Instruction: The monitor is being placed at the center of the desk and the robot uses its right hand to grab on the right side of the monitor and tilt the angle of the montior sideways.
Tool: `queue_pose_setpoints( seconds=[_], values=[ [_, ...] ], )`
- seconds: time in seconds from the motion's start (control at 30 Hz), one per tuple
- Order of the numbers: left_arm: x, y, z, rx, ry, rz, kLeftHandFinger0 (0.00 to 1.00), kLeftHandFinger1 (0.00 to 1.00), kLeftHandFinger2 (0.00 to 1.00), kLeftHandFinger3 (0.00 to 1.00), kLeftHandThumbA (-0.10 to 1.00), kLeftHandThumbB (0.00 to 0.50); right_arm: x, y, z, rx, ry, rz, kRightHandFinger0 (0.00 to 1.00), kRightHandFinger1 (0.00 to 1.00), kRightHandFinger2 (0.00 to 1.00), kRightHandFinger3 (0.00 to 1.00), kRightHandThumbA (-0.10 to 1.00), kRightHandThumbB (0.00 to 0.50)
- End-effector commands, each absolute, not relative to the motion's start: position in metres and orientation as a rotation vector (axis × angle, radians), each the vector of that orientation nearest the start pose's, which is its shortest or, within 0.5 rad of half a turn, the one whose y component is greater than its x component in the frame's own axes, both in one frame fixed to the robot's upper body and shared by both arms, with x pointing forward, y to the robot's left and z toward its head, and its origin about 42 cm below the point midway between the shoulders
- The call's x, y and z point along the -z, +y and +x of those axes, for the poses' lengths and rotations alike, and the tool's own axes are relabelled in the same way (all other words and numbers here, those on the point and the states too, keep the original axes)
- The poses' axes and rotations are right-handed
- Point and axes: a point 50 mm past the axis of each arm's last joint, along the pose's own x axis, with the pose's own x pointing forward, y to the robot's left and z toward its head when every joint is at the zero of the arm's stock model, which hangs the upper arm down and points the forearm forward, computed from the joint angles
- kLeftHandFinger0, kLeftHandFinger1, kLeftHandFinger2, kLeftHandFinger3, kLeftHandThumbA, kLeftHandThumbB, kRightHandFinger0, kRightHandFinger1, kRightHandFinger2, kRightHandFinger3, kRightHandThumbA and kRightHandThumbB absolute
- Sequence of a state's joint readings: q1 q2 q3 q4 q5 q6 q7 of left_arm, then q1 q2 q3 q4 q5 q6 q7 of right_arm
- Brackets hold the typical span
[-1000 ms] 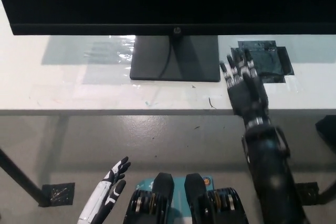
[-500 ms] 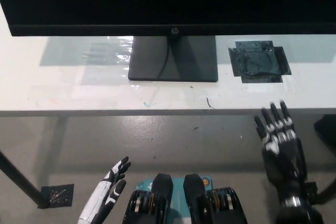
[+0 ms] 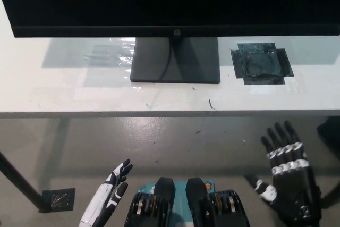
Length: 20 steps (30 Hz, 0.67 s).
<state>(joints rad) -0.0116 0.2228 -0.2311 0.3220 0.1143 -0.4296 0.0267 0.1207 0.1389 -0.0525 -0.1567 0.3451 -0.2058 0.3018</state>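
Black fingers of the right hand [image 3: 289,184] are spread open and empty, the HP monitor [image 3: 170,1] stands well beyond their tips, and the white left hand [image 3: 109,195] rests open too.

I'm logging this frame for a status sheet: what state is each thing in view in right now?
monitor: upright on its stand, screen dark, untouched
stand base: flat on the desk, cable running down it
desk: white top, scuffed
black tape patch: stuck flat on the desk, right of the base
right hand: open, below the desk edge
left hand: open, resting low at lower left
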Motion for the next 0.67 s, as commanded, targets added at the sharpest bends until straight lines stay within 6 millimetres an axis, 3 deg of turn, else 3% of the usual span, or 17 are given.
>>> queue_pose_setpoints(
  seconds=[0.0,0.03,0.1,0.13,0.17,0.4,0.5,0.63],
  values=[
    [-0.045,0.237,0.269,0.271,-0.164,0.313,1.0,1.0,1.0,1.0,1.0,0.332,-0.138,-0.161,0.231,-0.14,-0.525,-0.173,1.0,1.0,1.0,1.0,1.0,0.217],
    [-0.044,0.237,0.268,0.272,-0.162,0.31,1.0,1.0,1.0,1.0,1.0,0.331,-0.134,-0.163,0.232,-0.136,-0.511,-0.176,1.0,1.0,1.0,1.0,1.0,0.219],
    [-0.042,0.236,0.263,0.271,-0.158,0.32,1.0,1.0,1.0,1.0,1.0,0.34,-0.107,-0.167,0.246,-0.121,-0.439,-0.229,1.0,1.0,1.0,1.0,1.0,0.279],
    [-0.042,0.237,0.262,0.27,-0.158,0.321,1.0,1.0,1.0,1.0,1.0,0.34,-0.102,-0.166,0.249,-0.126,-0.424,-0.235,1.0,1.0,1.0,1.0,1.0,0.282],
    [-0.042,0.238,0.26,0.269,-0.157,0.325,1.0,1.0,1.0,1.0,1.0,0.34,-0.096,-0.165,0.251,-0.126,-0.397,-0.22,1.0,1.0,1.0,1.0,1.0,0.32],
    [-0.042,0.238,0.26,0.266,-0.155,0.318,1.0,1.0,1.0,1.0,1.0,0.345,-0.072,-0.17,0.262,-0.101,-0.332,-0.251,1.0,1.0,1.0,1.0,1.0,0.313],
    [-0.042,0.238,0.26,0.264,-0.156,0.321,1.0,1.0,1.0,1.0,1.0,0.363,-0.068,-0.173,0.266,-0.089,-0.331,-0.272,1.0,1.0,1.0,1.0,1.0,0.307],
    [-0.042,0.239,0.259,0.265,-0.157,0.334,1.0,1.0,1.0,1.0,1.0,0.349,-0.064,-0.177,0.27,-0.074,-0.314,-0.266,1.0,1.0,1.0,1.0,1.0,0.32]
  ],
)
